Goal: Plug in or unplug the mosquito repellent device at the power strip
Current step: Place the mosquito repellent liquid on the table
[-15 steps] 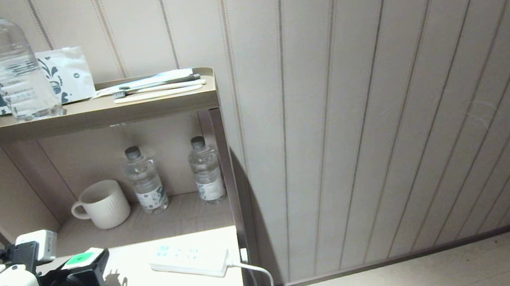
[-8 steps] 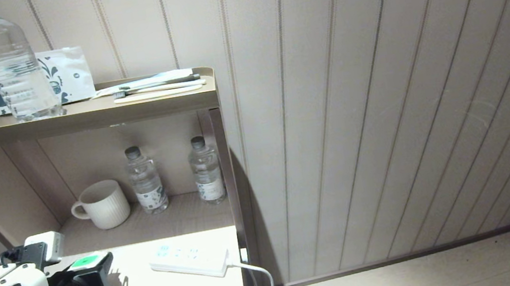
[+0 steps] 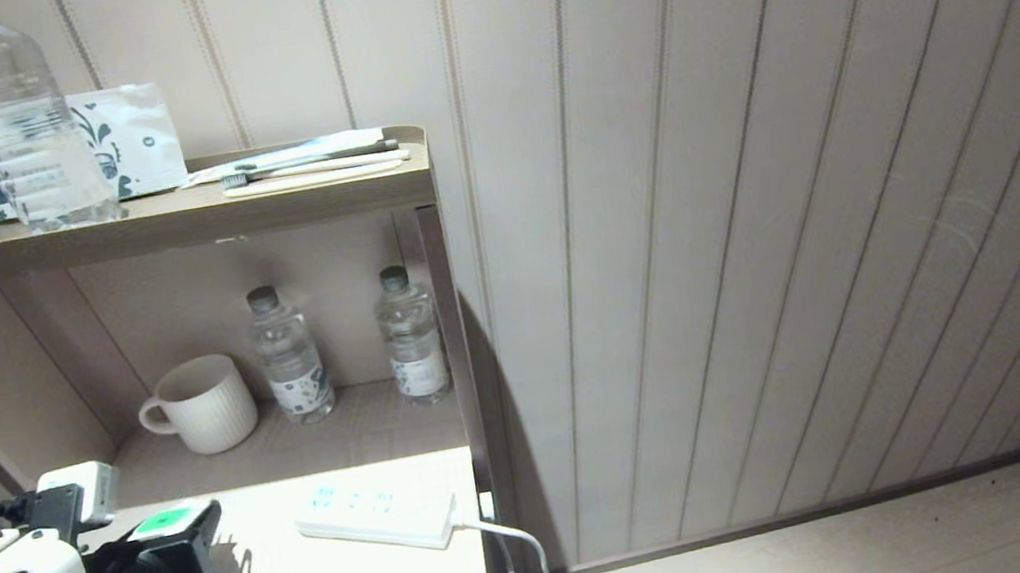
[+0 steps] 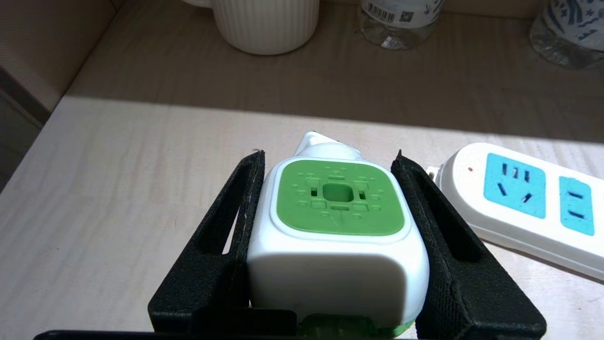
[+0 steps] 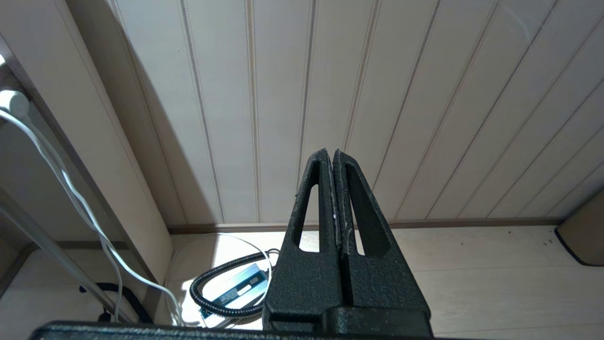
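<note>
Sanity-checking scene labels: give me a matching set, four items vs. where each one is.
Items:
1. mosquito repellent device
2. power strip
3. mug
4. toothbrush

Places:
A. top shelf
B. lit tabletop, near its right edge
C. clamped in the left hand
D. lower shelf, left of two small bottles

Pairs: 1-C, 2-B, 3-D, 4-A

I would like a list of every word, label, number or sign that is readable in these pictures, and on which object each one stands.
No word or number can be read anywhere.
Small water bottle: barcode and square code on its label, too small to read.
Other small bottle: blue marks, blurred.
Big bottle: label print unreadable.
White packet: dark floral pattern, no legible text.
Power strip: only blue socket panels and a red dot.
Mosquito repellent device: only embossed slots.
</note>
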Tool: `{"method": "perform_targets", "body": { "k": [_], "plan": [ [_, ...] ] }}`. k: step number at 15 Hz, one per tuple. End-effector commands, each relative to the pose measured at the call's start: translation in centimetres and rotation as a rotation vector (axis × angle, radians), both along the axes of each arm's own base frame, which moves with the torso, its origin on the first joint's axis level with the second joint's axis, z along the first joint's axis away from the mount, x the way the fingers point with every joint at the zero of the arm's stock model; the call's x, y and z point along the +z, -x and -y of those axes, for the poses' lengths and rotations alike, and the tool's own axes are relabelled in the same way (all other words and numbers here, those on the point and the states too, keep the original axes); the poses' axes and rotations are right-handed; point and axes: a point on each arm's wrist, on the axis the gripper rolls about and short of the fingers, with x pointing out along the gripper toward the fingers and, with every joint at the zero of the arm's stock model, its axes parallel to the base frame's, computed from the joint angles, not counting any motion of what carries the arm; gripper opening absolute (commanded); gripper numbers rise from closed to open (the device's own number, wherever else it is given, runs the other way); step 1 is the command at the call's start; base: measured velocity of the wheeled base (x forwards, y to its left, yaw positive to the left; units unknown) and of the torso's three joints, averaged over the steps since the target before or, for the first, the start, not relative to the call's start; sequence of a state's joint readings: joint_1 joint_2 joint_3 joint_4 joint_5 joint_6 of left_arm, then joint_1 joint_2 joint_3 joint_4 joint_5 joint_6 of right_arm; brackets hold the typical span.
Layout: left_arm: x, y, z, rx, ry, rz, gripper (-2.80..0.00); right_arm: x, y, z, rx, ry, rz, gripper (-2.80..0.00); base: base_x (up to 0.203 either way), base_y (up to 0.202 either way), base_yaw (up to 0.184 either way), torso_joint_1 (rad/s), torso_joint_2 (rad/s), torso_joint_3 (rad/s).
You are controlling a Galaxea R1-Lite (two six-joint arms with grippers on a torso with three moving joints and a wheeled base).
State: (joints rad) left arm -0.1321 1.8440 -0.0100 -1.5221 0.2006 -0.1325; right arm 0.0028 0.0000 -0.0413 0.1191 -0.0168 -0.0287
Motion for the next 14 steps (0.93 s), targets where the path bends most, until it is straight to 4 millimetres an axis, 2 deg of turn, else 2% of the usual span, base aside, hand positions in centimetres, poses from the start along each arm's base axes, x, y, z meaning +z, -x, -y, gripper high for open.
{"method": "perform_targets", "body": {
  "k": [1,4,7,11,14],
  "plan": [
    [0.7,0.0,0.0,0.002,0.008,0.058,-2.8,0.0,0.0,0.0,0.0,0.0,-0.002,-2.8,0.0,0.0,0.0,-0.185,0.42,0.235],
    [1.0,0.2,0.0,0.002,0.01,0.074,-2.8,0.0,0.0,0.0,0.0,0.002,-0.001,-2.8,0.0,0.0,0.0,-0.161,0.37,0.203],
    [2.3,-0.1,0.0,0.003,0.016,0.145,-2.8,0.0,0.0,0.0,0.0,0.0,-0.002,-2.8,0.0,0.0,0.0,-0.035,0.08,0.048],
    [4.3,0.8,-0.1,0.006,0.026,0.241,-2.8,0.0,0.0,0.0,0.0,0.0,-0.001,-2.8,0.0,0.0,0.0,-0.002,0.01,0.002],
    [4.1,1.1,-0.2,0.007,0.028,0.229,-2.8,0.0,0.0,0.0,-0.001,0.001,0.0,-2.8,0.0,0.0,0.0,0.0,0.0,0.0]
  ]
}}
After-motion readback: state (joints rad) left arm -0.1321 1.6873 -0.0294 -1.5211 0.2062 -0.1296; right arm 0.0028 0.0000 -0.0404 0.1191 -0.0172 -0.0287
